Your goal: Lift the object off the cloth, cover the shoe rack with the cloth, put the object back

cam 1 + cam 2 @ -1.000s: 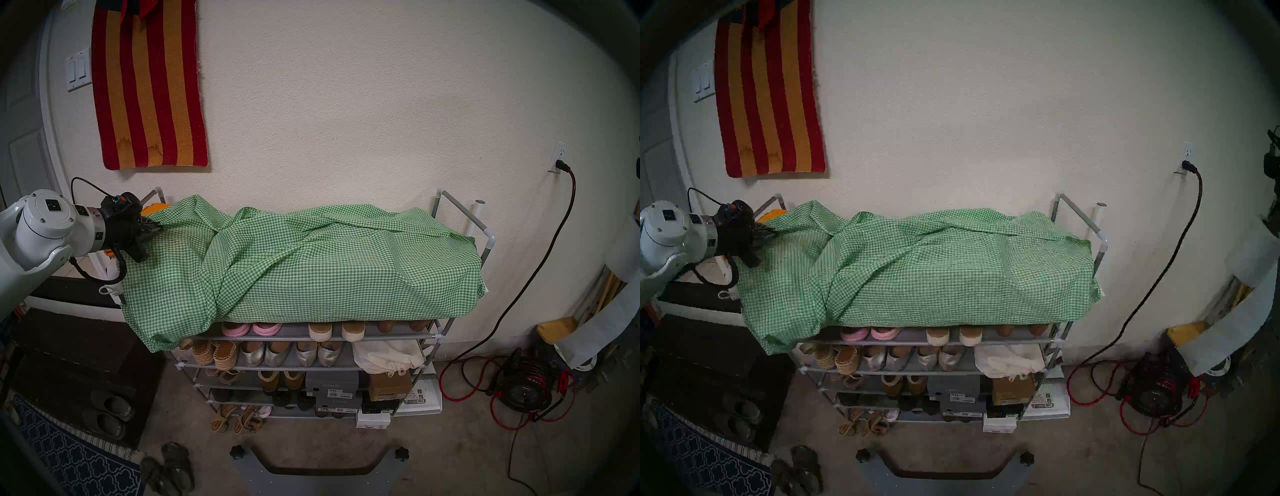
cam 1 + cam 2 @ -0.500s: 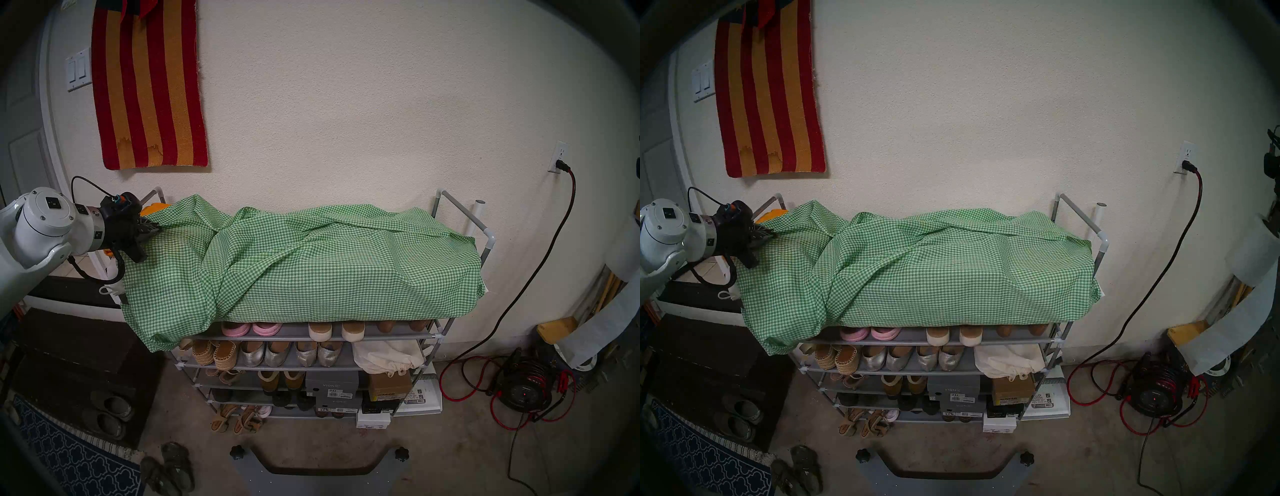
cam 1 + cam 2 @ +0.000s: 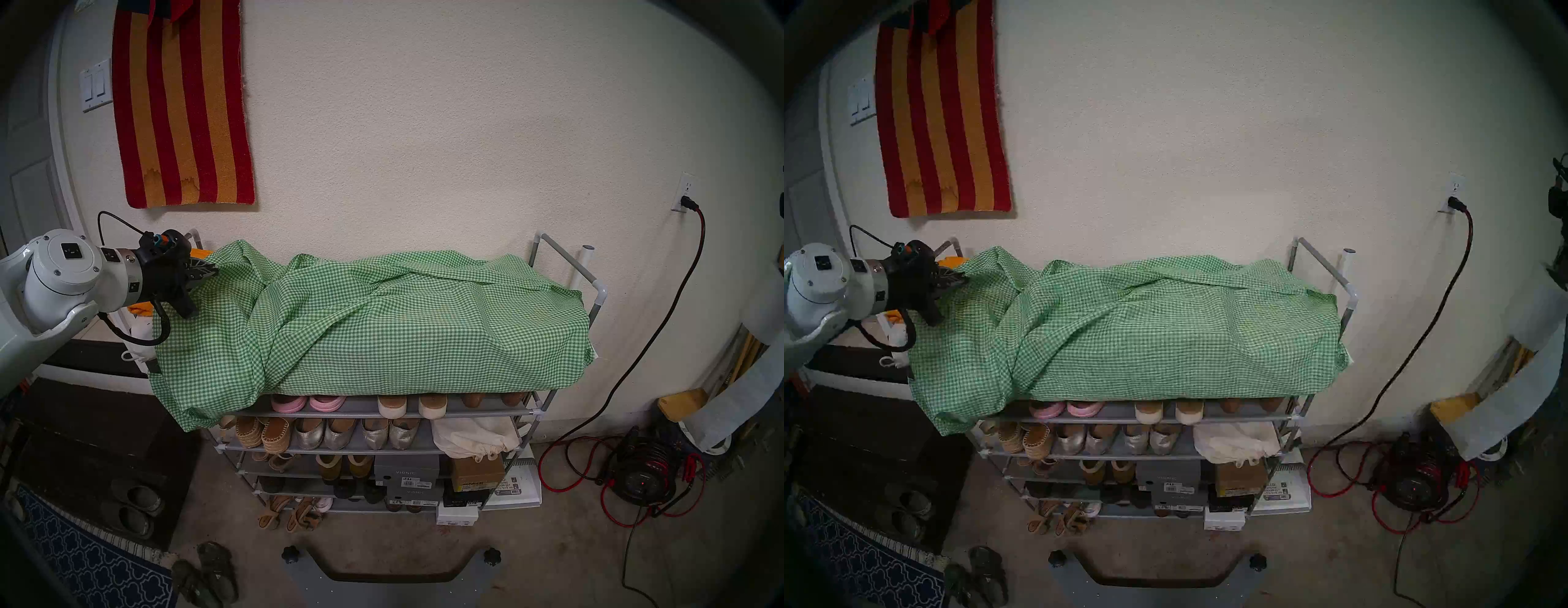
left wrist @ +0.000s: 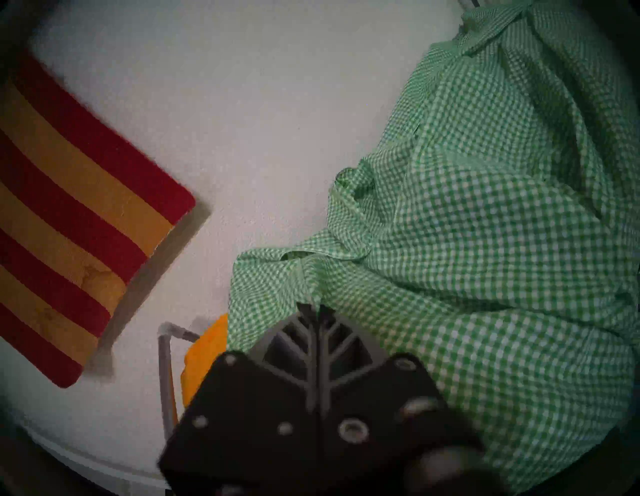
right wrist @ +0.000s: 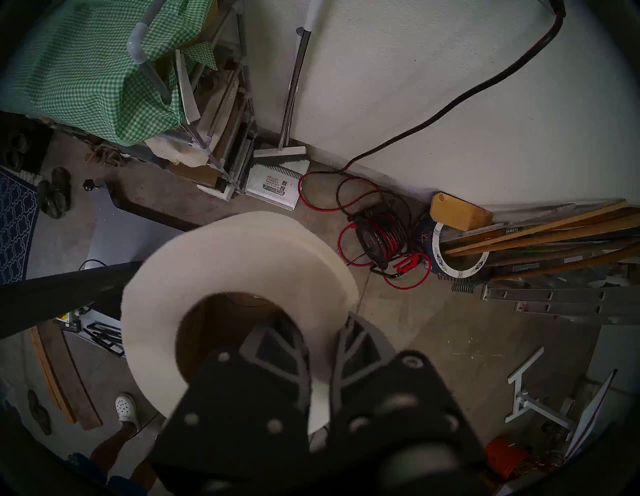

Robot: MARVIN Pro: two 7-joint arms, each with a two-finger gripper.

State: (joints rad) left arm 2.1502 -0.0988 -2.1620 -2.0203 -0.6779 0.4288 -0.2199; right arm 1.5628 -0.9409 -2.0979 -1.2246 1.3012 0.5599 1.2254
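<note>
Shoe rack (image 3: 530, 412) against the wall, top tier under the gingham cloth (image 3: 382, 322). The cloth is bunched in folds, spilling off the front-left corner, with the lower shelves of shoes uncovered. Step in hand, as I read it: covering the rack, spread-and-adjust phase.

Left gripper (image 4: 314, 308) is at the rack's back-left corner, jaws together and pinching a fold of the cloth's edge (orange cloth (image 4: 204, 353) peeks out just beside it, under the gingham).

Right gripper (image 5: 320, 341) is off to the right, well apart from the rack and pointing mostly down, clamped on the paper roll (image 5: 239, 263) with one finger inside the brown core and one outside the wall. The roll hangs over bare floor with its loose sheet trailing (image 3: 738, 407).

Next move, my guess: pull the pinched edge to flatten the folds and even out the drape, release, then bring the roll over and set it on the cloth. Risk: thin fabric may drag the whole sheet off the right end rather than unfold.
</note>
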